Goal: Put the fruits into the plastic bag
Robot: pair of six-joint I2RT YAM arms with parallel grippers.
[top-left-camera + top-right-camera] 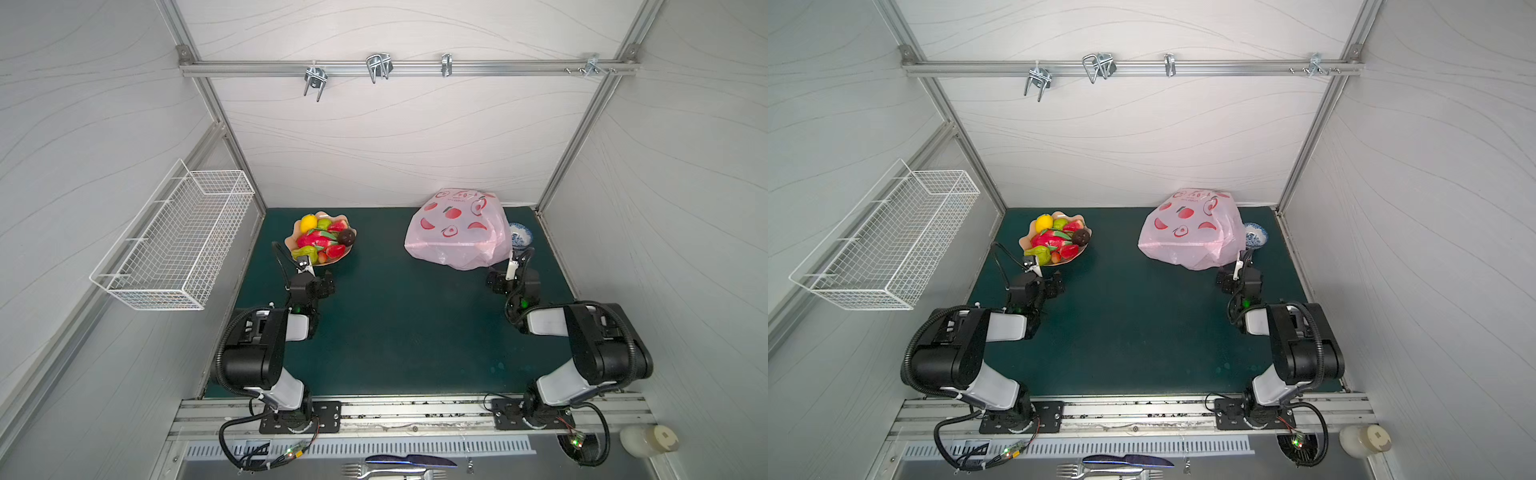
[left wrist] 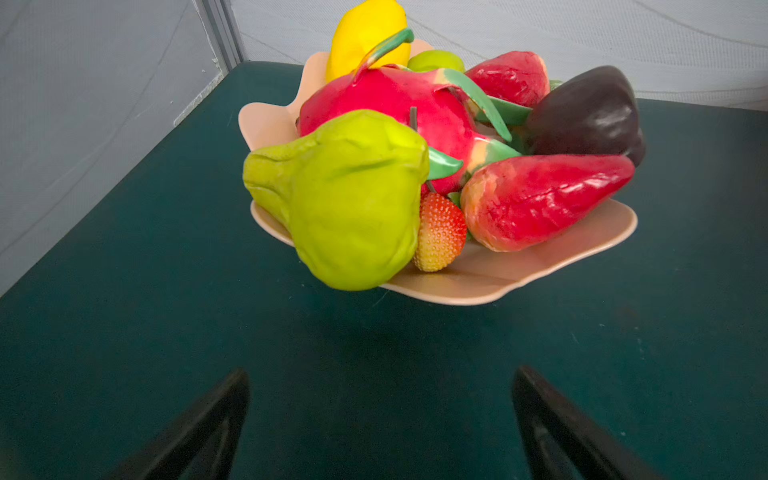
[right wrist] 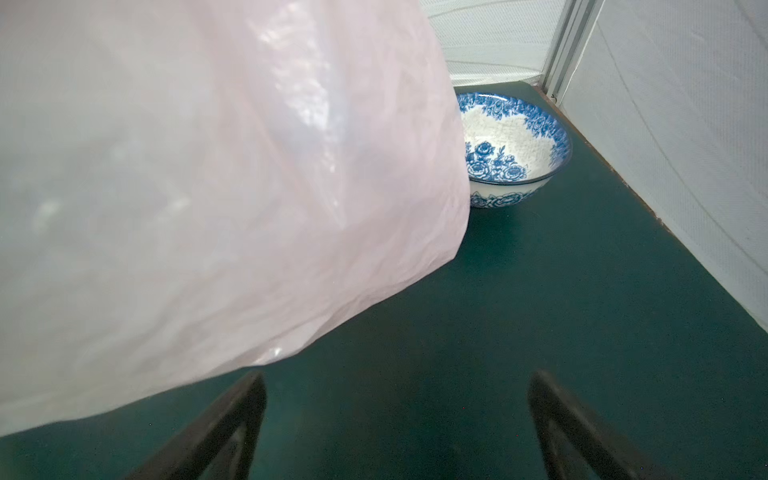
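Left gripper, right gripper spread, empty; glossy fruits heaped; pale-pink bag crinkled.

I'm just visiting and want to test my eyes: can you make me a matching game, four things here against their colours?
Things:
1 lemon
2 bag
3 bowl
4 mat

Colours:
A dark green
B yellow
C blue and white
D pale pink

Pairs: 1-B, 2-D, 3-C, 4-A
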